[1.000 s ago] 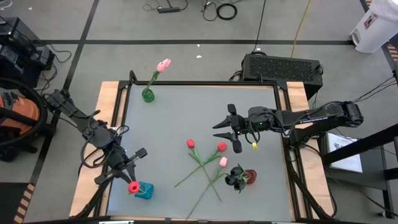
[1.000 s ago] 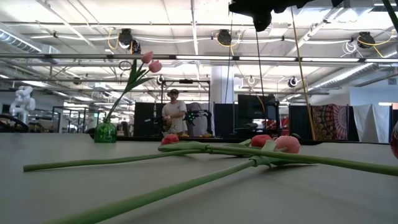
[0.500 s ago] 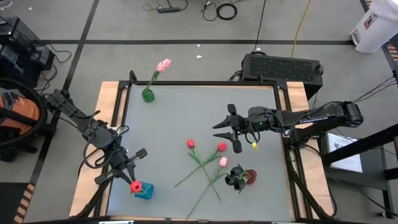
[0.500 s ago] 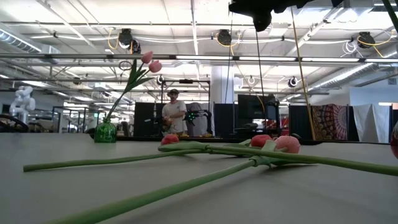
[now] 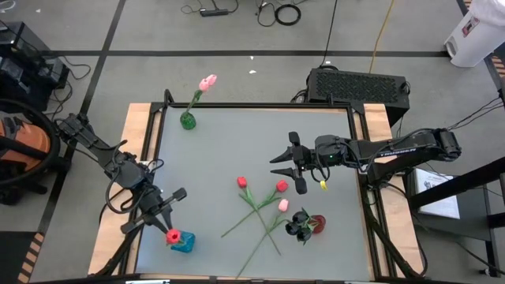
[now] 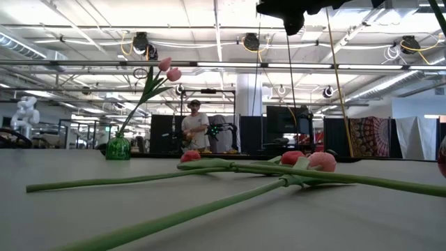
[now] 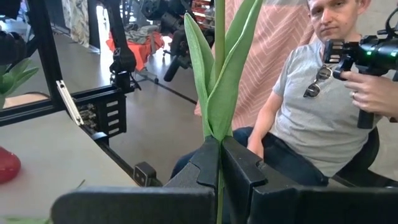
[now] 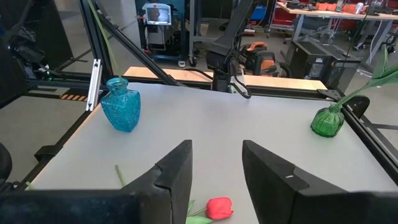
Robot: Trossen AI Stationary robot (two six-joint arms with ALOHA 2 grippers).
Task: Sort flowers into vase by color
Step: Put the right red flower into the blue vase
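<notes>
Item: left hand [image 5: 162, 214], lower left, clamped on red tulip [image 5: 170, 235] above blue vase [image 5: 183, 242], next lowering stem in; right hand [image 5: 289, 166] part open, empty.

Grey tabletop [image 6: 362, 223]: 3 long green-stemmed tulips [image 6: 209, 183] lying flat, heads red/pink, poss. crossed; green glass vase [image 6: 118, 148] w/ 2 pink tulips [image 6: 168, 68].

Three loose tulips [image 5: 260, 207] lie crossed mid-desk [image 5: 221, 150]; one vase [image 5: 188, 121] stands behind them, another [image 5: 183, 241] before them leftward.
</notes>
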